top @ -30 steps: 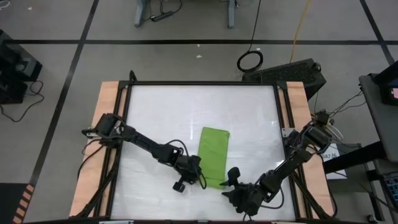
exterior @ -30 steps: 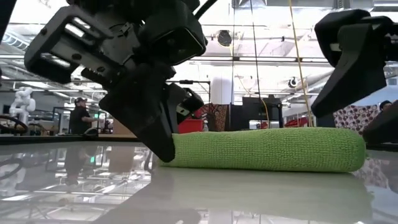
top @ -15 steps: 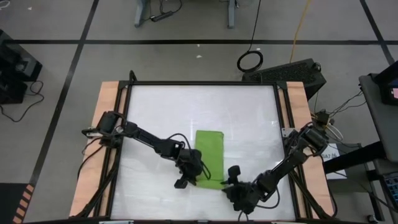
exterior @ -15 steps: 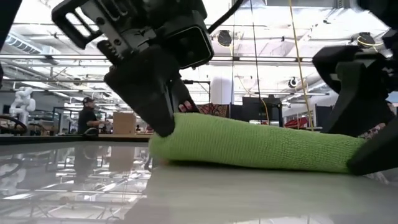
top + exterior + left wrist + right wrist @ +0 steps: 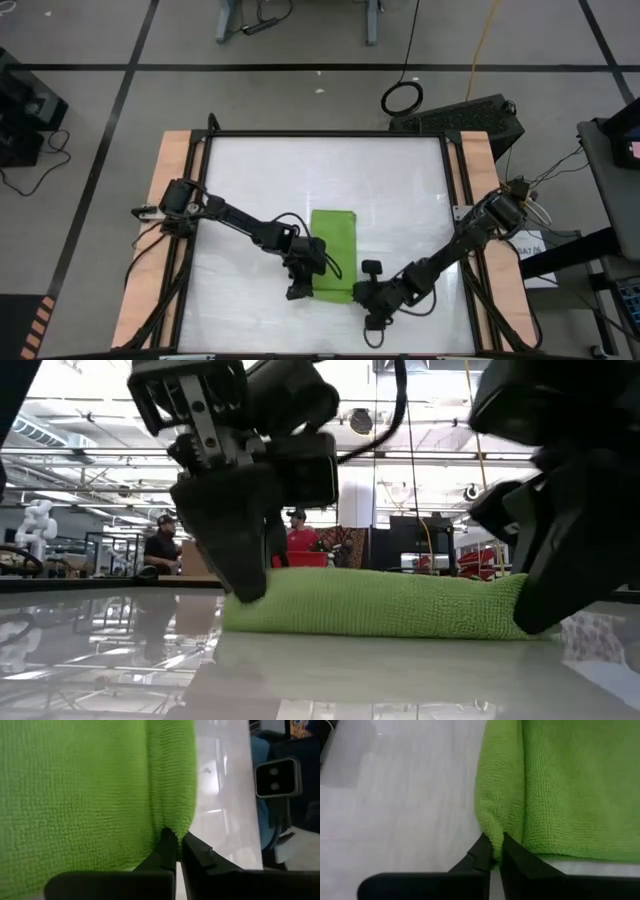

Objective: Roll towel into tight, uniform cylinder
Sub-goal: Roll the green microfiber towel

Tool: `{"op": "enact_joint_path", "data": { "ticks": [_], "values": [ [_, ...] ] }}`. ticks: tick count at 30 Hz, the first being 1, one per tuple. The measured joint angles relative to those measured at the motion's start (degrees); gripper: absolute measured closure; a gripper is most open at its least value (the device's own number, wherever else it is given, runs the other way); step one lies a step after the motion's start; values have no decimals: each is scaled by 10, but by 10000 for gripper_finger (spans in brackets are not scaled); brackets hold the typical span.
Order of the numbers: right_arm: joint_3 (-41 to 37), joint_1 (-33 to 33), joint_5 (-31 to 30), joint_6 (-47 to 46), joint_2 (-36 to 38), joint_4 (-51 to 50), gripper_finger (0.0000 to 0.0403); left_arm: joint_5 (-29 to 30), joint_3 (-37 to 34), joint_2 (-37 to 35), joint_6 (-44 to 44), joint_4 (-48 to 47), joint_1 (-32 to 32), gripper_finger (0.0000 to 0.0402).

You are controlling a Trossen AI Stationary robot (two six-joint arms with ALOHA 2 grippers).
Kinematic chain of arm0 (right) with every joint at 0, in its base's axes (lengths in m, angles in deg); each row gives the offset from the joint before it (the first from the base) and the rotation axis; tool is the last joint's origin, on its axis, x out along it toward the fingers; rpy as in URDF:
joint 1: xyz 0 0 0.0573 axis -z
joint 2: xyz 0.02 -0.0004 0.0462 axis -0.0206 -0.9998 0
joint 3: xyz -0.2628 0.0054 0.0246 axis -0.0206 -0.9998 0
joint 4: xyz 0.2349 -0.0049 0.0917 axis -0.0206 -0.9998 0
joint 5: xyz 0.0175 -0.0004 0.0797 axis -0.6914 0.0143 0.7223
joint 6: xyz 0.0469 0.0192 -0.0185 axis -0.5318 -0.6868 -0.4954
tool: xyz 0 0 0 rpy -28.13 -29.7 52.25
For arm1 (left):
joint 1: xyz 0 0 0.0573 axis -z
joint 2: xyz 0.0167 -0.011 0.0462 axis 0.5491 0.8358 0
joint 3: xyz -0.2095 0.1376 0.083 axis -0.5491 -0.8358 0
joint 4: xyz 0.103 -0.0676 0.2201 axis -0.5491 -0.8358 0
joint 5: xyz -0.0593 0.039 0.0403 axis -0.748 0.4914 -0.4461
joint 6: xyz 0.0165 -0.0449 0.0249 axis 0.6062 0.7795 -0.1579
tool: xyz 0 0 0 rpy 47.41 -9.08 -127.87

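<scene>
The lime-green towel (image 5: pixel 335 250) lies flat on the white tabletop (image 5: pixel 400 180), a little right of its middle, with its near edge (image 5: pixel 370 603) turned over into a low roll. My left gripper (image 5: pixel 303 290) is shut on the near left corner of that roll and shows as the dark mass at the left in the low view (image 5: pixel 245 588). My right gripper (image 5: pixel 360 294) is shut on the near right corner and shows at the right there (image 5: pixel 525 615). My left gripper pinches the left end of the rolled near edge (image 5: pixel 172 827) between its two fingers. The fingers slant down from the table's left and far side. The roll rests on the table. My right gripper pinches the right end of the rolled near edge (image 5: pixel 492 836) between its two fingers, slanting down from the table's right and a little from the far side. That end also lies on the table, and the cloth between the two grippers looks level.
Wooden side rails (image 5: pixel 175 160) and a black frame border the tabletop. Bare white surface lies beyond the towel toward the far edge and on both sides. People stand in the room behind the table (image 5: pixel 160 545).
My right gripper has moved toward the table's left, onto the towel's near right corner, rolled its wrist and shut on the corner. My left gripper, shut throughout, has rolled its wrist. The towel has slid a little leftward and turned from askew to square with the table.
</scene>
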Motion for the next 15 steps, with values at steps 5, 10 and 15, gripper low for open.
{"op": "enact_joint_path", "data": {
  "ticks": [5, 10, 15],
  "values": [
    [0, 38, 89, -33, 16, -13, 391, -4, 2, 17, 36, 6, 1, 391],
    [0, 66, 142, -40, 19, -20, 394, 8, 1, 12, 39, 9, 2, 391],
    [0, 89, 182, -39, 19, -22, 394, 26, 0, 7, 30, 10, 8, 374]
  ]
}}
